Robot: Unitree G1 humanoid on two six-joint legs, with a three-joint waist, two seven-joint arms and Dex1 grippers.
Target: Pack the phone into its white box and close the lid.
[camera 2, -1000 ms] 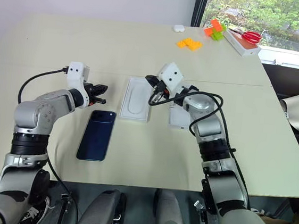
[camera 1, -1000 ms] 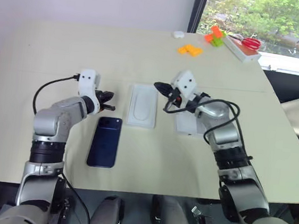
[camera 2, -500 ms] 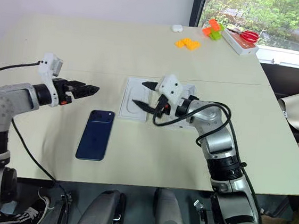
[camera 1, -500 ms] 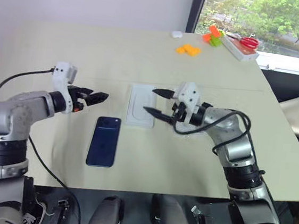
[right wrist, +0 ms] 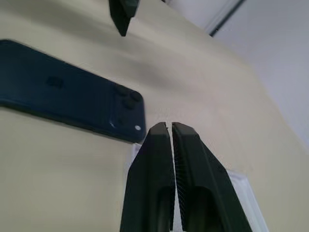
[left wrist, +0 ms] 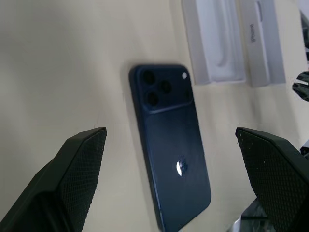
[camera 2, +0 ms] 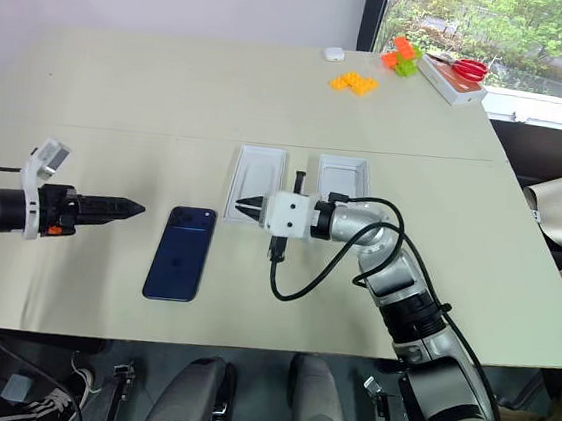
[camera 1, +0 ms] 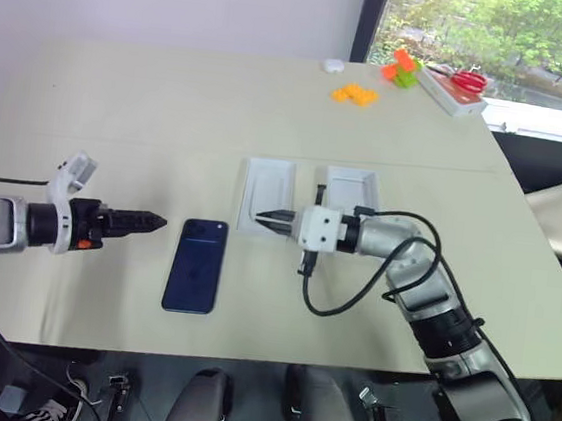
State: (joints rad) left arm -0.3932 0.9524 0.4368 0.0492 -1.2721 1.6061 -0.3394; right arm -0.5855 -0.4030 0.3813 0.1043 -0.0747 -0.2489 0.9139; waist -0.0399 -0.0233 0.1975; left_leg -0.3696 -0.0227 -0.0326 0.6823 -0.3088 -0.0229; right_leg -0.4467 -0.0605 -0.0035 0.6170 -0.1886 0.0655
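Nearest the worktop's (camera 1: 92, 90) front edge lies the phone (camera 1: 193, 279), flat and face down, its long axis running front to back with a slight lean, the camera cluster at the far end. Its back is dark navy and glossy, a slim slab with rounded corners and a small pale logo at the middle. Left of the phone, the left hand (camera 1: 155, 222) hangs just above the worktop, its black textured fingers spread wide and pointing toward the phone without touching it. Just beyond the phone's far right corner, the right hand (camera 1: 264, 216) has its fingers pressed together on nothing, tips over the near part of a thin white insert (camera 1: 268, 192) with an oval recess. Right of that insert sits a shallow white rectangular tray (camera 1: 351, 194). Far beyond the phone, near the window, are orange blocks (camera 1: 356, 94), a green and orange piece (camera 1: 404, 70), a small white object (camera 1: 333, 65) and a long white box (camera 1: 452, 93) carrying red scissors (camera 1: 464, 79).
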